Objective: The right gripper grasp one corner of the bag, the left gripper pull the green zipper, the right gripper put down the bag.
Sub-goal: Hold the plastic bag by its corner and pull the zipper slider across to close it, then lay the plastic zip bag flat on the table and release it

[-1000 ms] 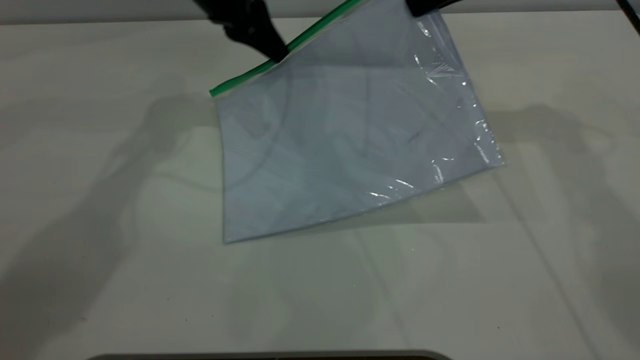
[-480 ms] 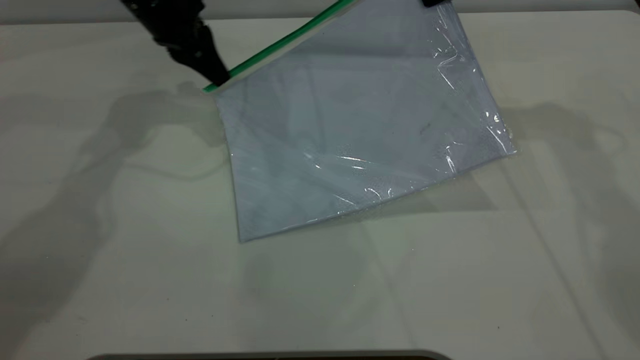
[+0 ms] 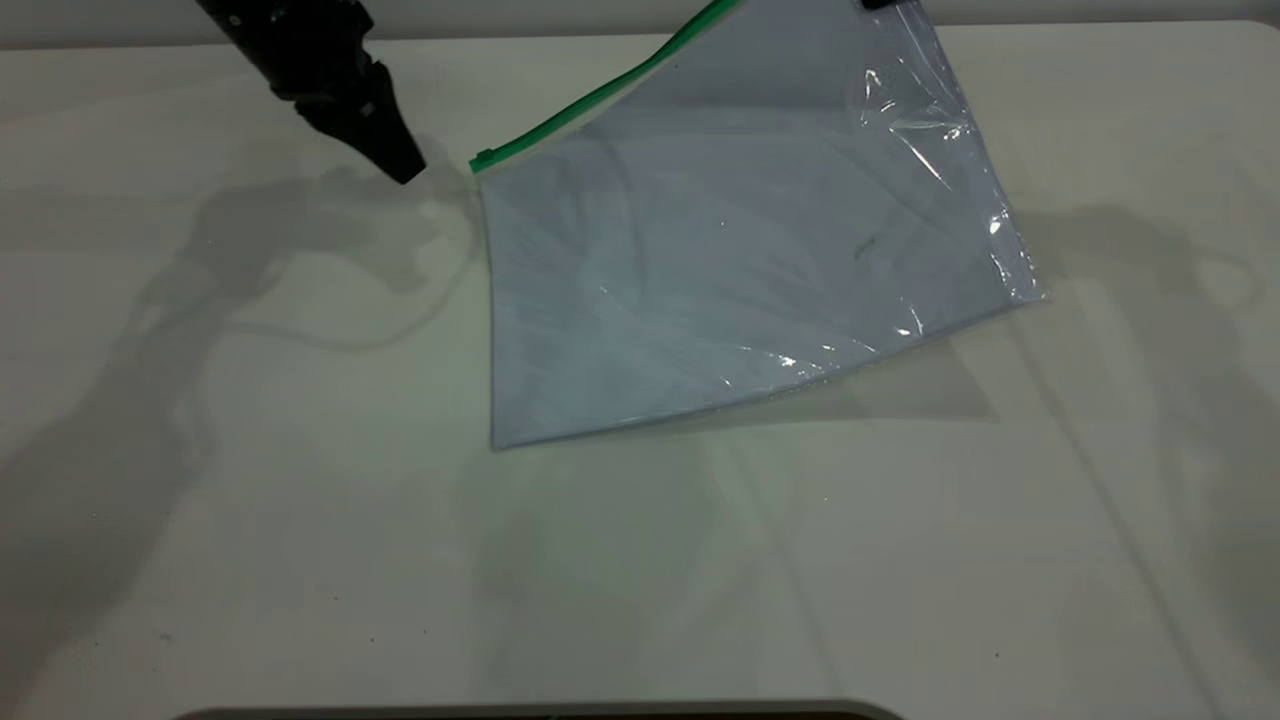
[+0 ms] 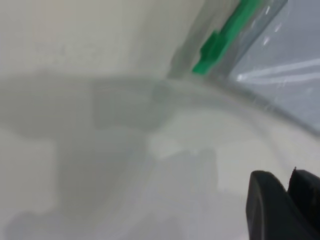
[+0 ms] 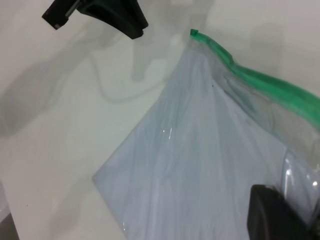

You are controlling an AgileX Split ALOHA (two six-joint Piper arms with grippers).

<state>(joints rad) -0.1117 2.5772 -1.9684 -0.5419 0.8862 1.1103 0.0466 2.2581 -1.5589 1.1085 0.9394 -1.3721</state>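
Note:
The bag point(image 3: 740, 250) is a clear pouch with white paper inside. It hangs tilted from its far right corner, its lower edge rising off the table toward the right. My right gripper point(image 3: 880, 4) is shut on that raised corner at the top edge of the exterior view; in the right wrist view one black finger point(image 5: 272, 215) shows under the plastic. The green zipper point(image 3: 600, 92) runs along the upper edge, with its slider tab point(image 3: 484, 159) at the lower left end; the tab also shows in the left wrist view point(image 4: 212, 52). My left gripper point(image 3: 405, 170) is slightly open and empty, a little to the left of the tab, apart from it.
The white table point(image 3: 300, 520) carries the arms' shadows to the left and right of the bag. A dark curved edge point(image 3: 540, 712) lies along the near side. The left gripper also shows in the right wrist view point(image 5: 132, 30).
My left gripper slid down the zipper to its lower left end, let go and drew off to the left. The bag swung slightly right, and its lower corner rose.

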